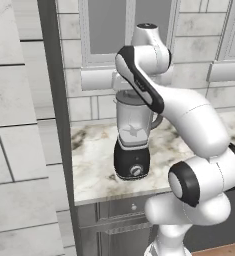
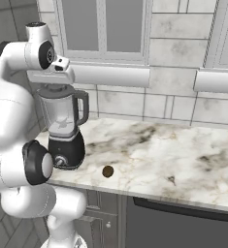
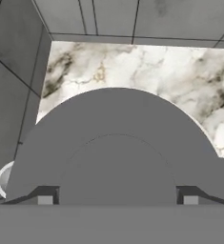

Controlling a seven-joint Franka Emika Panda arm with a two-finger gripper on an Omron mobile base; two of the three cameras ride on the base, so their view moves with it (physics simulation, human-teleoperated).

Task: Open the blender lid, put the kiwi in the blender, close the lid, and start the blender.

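Your gripper (image 3: pixel 117 200) sits right over the lid (image 3: pixel 116 143), with the raised centre cap between its two fingertips (image 3: pixel 45 200). The jaws stand wide on either side of that cap, and you cannot tell from these views whether the pads are touching it yet; treat the lid as not held. The lid is on the blender (image 2: pixel 63 127), directly under the hand, and the kiwi (image 2: pixel 107 171) lies on the counter (image 2: pixel 183 155), below the hand and well off to the side away from the wall panel.

Here is what I judge could go wrong:

- If you close off-centre, one pad may meet the cap first and push the lid sideways, or the fingers may slip off the low cap as you lift.
- If you lift with a tight-fitting lid, the whole blender may rise or tip, since it stands close to the counter's front edge.
- If you press down too hard while closing, the jar may rock on its base.
- Once the lid is off, watch where you set it: dropping it near the kiwi could knock the fruit rolling toward the edge.
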